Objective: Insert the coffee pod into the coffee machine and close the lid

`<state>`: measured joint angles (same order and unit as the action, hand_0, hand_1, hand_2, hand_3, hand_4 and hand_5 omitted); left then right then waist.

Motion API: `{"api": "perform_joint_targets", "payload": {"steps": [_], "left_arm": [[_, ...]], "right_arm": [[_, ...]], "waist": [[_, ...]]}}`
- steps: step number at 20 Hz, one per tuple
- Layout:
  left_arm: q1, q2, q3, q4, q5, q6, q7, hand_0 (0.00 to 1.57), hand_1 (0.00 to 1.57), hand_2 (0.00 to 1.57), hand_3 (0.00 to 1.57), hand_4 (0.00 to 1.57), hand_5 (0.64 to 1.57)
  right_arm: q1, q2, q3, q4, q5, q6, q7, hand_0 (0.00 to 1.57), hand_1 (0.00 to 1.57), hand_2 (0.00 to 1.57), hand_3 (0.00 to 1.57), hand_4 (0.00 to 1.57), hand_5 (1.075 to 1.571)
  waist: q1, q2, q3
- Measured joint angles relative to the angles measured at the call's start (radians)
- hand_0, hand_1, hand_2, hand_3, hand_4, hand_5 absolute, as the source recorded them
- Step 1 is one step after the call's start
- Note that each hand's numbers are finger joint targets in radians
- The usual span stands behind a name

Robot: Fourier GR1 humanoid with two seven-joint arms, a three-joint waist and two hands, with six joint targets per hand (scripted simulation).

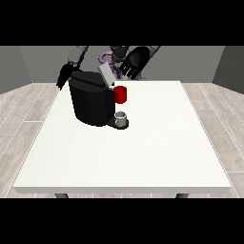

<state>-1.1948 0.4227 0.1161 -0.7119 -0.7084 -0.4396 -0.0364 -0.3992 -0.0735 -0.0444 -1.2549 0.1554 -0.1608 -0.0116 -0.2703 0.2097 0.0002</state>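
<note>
grey thing [121, 116] well below raised hand [134, 62]

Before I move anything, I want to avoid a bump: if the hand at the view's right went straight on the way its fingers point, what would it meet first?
Probably the raised grey lid of the coffee machine. The hand at the view's right hangs with spread fingers pointing down and towards the lid beside it. Depth is unclear, so it might pass behind.

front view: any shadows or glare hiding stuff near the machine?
Front view: even, flat light, no glare; the white table shows hardly any shadow; the black coffee machine shows little surface detail, and the hand at the view's left blends into it.
</note>
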Motion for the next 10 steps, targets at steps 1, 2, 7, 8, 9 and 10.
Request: {"api": "perform_joint_targets", "payload": {"steps": [1,2,7,8,9,10], "left_arm": [[0.000,0.000,0.002,0.005,0.000,0.004,-0.005,1.29,1.29,1.32,1.26,0.48,1.571],[-0.013,0.002,0.004,0.008,-0.002,0.006,-0.002,1.26,1.26,1.30,1.24,0.49,1.571],[-0.041,0.007,0.003,0.024,-0.012,0.009,-0.002,1.19,1.19,1.26,1.22,0.46,1.571],[-0.036,-0.001,0.000,0.029,-0.014,0.009,-0.002,1.17,1.17,1.24,1.22,0.46,1.571],[-0.038,0.001,0.000,0.030,-0.016,0.013,-0.009,1.19,1.19,1.26,1.23,0.47,1.571],[-0.045,-0.001,-0.002,0.032,-0.018,0.010,-0.006,1.20,1.20,1.26,1.23,0.46,1.571]], "right_arm": [[-0.002,-0.001,0.002,-0.008,0.003,-0.002,0.007,0.00,0.00,0.00,0.00,0.15,1.571],[-0.013,-0.003,-0.002,-0.008,0.002,-0.003,0.006,0.00,0.00,0.00,0.00,0.12,1.571],[-0.034,-0.005,-0.005,-0.007,0.003,-0.006,0.013,0.00,0.00,0.00,0.00,0.00,1.571],[-0.028,0.001,0.001,-0.008,0.008,-0.010,0.018,0.00,0.00,0.00,0.00,0.16,1.571],[-0.029,0.002,0.001,-0.009,0.009,-0.012,0.016,0.00,0.00,0.00,0.00,0.19,1.571],[-0.037,0.001,-0.002,-0.005,0.009,-0.014,0.020,0.00,0.00,0.00,0.00,0.22,1.571]], "waist": [[-0.006,0.004,0.0001],[-0.009,0.018,0.0000],[-0.021,0.050,0.0001],[-0.021,0.045,0.0000],[-0.022,0.054,0.0000],[-0.020,0.058,0.0000]]}}
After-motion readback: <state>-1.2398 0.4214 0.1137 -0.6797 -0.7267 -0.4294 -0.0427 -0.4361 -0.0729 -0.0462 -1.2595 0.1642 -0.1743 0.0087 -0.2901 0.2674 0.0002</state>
